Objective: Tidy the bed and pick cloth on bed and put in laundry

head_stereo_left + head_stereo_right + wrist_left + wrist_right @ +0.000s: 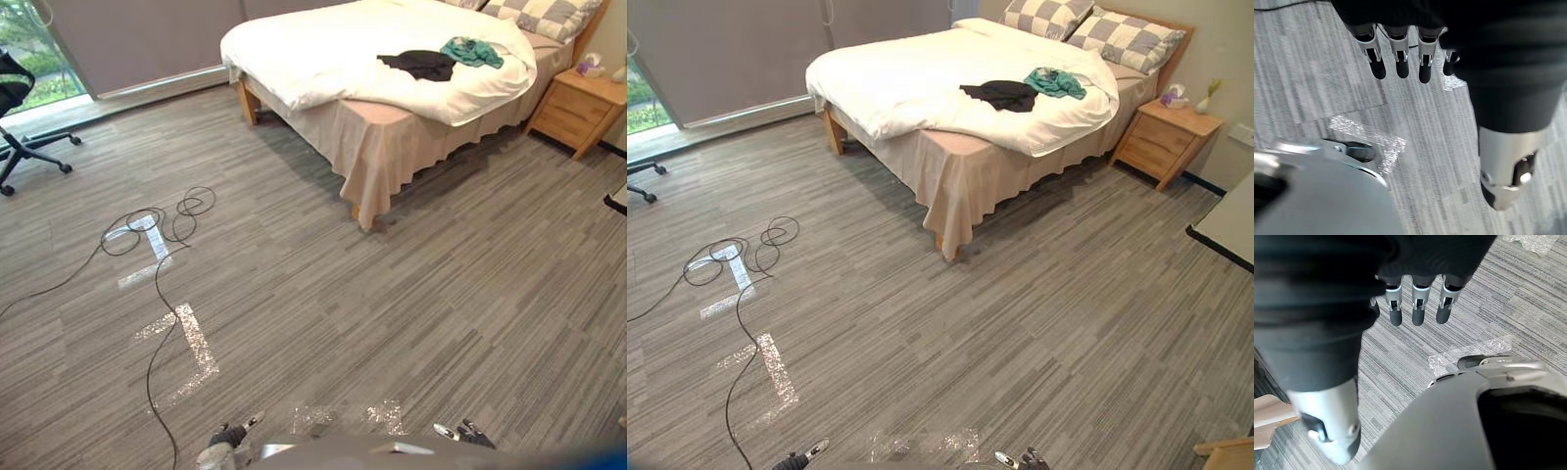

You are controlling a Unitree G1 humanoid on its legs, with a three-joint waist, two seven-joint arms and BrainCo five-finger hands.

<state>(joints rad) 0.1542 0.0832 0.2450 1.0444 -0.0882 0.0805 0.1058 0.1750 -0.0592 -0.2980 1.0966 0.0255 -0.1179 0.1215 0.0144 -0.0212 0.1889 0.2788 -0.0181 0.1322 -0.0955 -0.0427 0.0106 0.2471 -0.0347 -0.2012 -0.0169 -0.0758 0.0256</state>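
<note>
Far off on the bed [911, 78] lie black cloth [1000, 94] and teal cloth [1054, 82]; left hand [1399, 58] and right hand [1420, 308] hang slack, empty; walking closer likely comes first.

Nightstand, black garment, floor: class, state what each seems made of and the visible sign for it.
Nightstand: likely light wood, matte; warm tan panels and a drawer line. Black garment: soft matte fabric; it lies crumpled in folds. Floor: perhaps carpet tile or vinyl, grey, finely striped; the look leaves it open.

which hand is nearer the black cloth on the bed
Right. The right hand is roughly in line with the black cloth, the left hand off to its left; both far short.
</note>
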